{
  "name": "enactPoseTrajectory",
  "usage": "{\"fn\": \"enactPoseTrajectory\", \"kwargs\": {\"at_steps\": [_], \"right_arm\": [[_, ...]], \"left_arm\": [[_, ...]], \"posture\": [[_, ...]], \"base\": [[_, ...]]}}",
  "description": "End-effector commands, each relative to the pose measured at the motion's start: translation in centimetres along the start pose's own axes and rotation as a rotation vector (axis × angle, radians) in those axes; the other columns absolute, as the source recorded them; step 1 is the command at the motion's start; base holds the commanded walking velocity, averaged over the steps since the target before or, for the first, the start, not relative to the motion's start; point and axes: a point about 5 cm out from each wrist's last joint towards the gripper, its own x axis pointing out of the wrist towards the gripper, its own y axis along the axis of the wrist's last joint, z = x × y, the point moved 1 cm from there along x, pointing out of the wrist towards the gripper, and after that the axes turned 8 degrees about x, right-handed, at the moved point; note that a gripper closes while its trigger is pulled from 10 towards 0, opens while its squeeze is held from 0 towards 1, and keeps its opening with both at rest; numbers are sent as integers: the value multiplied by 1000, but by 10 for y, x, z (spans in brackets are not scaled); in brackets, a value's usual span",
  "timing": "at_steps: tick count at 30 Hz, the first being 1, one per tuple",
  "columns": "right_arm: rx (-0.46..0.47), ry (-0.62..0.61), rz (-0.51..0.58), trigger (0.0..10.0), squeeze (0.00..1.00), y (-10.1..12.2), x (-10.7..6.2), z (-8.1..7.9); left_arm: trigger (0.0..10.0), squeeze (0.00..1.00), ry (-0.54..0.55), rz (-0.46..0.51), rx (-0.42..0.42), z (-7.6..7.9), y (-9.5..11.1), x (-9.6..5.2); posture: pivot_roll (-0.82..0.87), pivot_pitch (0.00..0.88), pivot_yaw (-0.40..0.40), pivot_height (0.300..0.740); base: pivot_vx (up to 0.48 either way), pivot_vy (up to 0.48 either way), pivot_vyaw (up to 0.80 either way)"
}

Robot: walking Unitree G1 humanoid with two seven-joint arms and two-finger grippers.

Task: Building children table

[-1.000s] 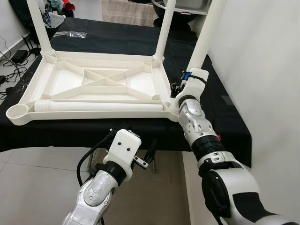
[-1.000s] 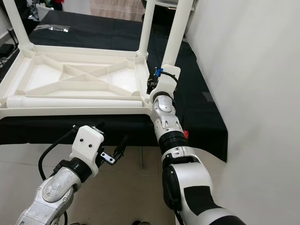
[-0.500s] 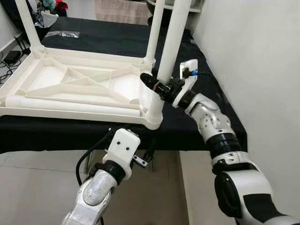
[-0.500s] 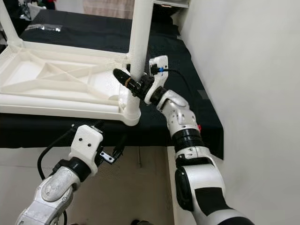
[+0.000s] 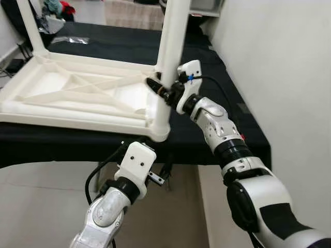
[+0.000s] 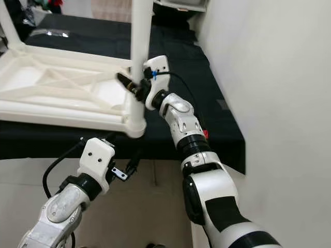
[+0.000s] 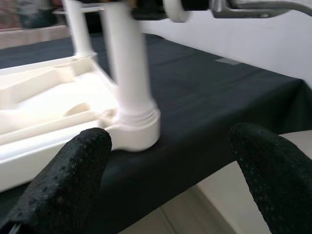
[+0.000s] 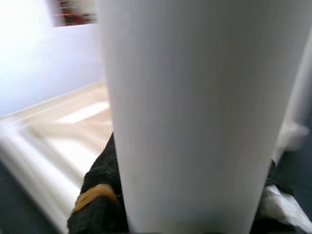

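gripping the upright white leg (image 5: 170,41) of the upturned ribbed table (image 5: 77,95), the right hand (image 5: 161,89) stays closed; left hand (image 5: 164,173) open.

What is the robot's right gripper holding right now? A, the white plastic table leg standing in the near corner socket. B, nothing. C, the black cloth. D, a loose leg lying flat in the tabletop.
A: the right gripper has its black fingers around the upright white plastic table leg above the corner socket of the upturned white tabletop.

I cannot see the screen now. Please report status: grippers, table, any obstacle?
Right gripper shut on near corner table leg, low on it. Left gripper open, idle below black bench edge. Upturned white tabletop on bench. Nothing in the way.
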Motion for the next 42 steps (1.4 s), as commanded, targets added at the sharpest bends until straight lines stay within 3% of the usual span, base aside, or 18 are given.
{"fn": "enactPoseTrajectory", "kwargs": {"at_steps": [1,4,7,12,16,17,18,19,22,23,24,26,28,30,36,38,40,42], "right_arm": [[15,-213,-56,0,0,-14,-10,27],[24,-564,-57,0,0,-14,-26,60],[29,-617,-52,0,0,-13,-29,65],[89,-939,-9,0,0,-16,-46,84],[96,-947,-4,0,0,-16,-44,80],[96,-931,-2,10000,0,-17,-40,75],[96,-931,-2,10000,0,-17,-40,75],[95,-860,13,10000,1000,-16,-33,64],[72,-731,71,10000,1000,-11,-22,48],[58,-630,102,10000,0,-7,-17,39],[58,-630,102,10000,0,-7,-17,39],[98,-384,104,10000,0,-6,-8,22],[112,-296,94,10000,0,-6,-6,16],[160,-62,40,10000,0,-8,-5,4],[156,499,-55,10000,0,-5,-29,-18],[156,499,-55,10000,0,-5,-29,-18],[156,666,-91,10000,0,-5,-39,-24],[149,727,-106,10000,0,-6,-42,-27]], "left_arm": [[10000,0,-1,-3,8,1,-1,-2],[10000,0,-2,-1,9,1,-1,-1],[10000,0,-2,-1,10,1,-1,-1],[10000,0,0,-2,12,1,-1,-1],[10000,0,0,-2,12,1,-1,-1],[10000,0,-1,-2,12,1,-1,-1],[10000,0,-1,-2,12,1,-1,-1],[10000,0,0,-2,11,2,-1,-1],[10000,0,-1,-3,11,2,-1,-1],[10000,0,-1,-4,11,2,-1,-1],[10000,0,-1,-4,11,2,-1,-1],[10000,0,0,-5,11,2,-2,-1],[10000,0,0,-5,11,2,-2,-2],[10000,0,-5,-5,10,2,-2,-2],[10000,0,-9,0,5,4,-1,-1],[10000,0,-9,0,5,4,-1,-1],[10000,0,-10,1,5,5,-1,-1],[10000,0,-11,3,5,5,-1,-1]], "posture": [[117,152,-156,740],[116,154,-156,740],[116,154,-156,740],[115,152,-157,740],[114,153,-157,740],[115,152,-159,740],[115,152,-159,740],[114,153,-158,740],[116,153,-161,740],[118,152,-161,740],[118,152,-161,740],[116,151,-160,740],[116,151,-160,740],[115,147,-160,740],[115,137,-160,740],[115,137,-160,740],[117,136,-160,740],[119,135,-162,740]], "base": [[0,0,0],[0,0,0],[0,0,0],[0,0,0],[0,0,0],[0,0,0],[0,0,0],[0,0,0],[0,0,0],[0,0,0],[0,0,0],[0,0,0],[0,0,0],[0,0,0],[0,0,0],[0,0,0],[0,0,0],[0,0,0]]}}
